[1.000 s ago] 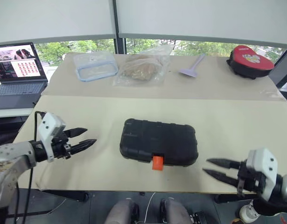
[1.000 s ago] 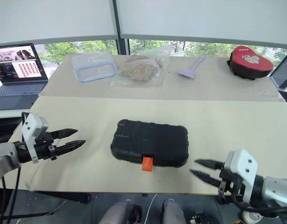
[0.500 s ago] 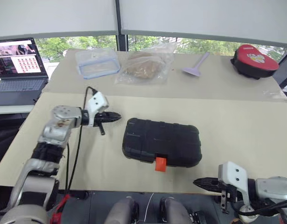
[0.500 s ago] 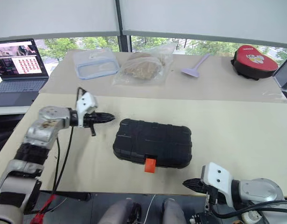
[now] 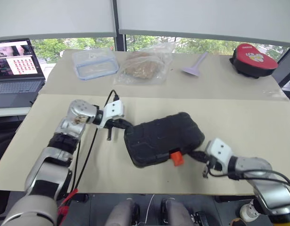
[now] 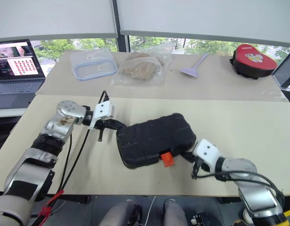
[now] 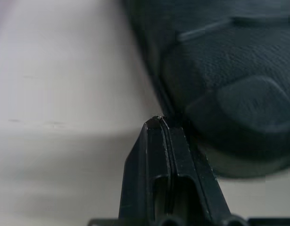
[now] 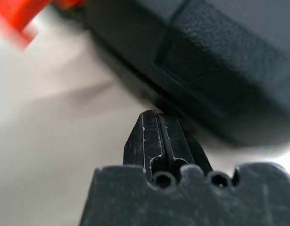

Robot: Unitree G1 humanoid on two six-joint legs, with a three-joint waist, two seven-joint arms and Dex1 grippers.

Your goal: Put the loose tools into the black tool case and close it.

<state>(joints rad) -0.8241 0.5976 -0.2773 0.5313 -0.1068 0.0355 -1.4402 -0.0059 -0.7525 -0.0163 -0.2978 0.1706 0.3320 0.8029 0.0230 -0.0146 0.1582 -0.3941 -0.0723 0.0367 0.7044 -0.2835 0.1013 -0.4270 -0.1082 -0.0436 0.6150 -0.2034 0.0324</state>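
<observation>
Pressing our right gripper, fingers together, against the near right corner of the closed black tool case, we meet its far left corner with our left gripper, also pinched shut; the case lies skewed mid-table, orange latch toward us.

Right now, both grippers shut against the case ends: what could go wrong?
1. The black tool case sits skewed; more pushing from the left gripper and right gripper may spin it further.
2. Its orange latch lies near the table's front edge; it could slide off.
</observation>
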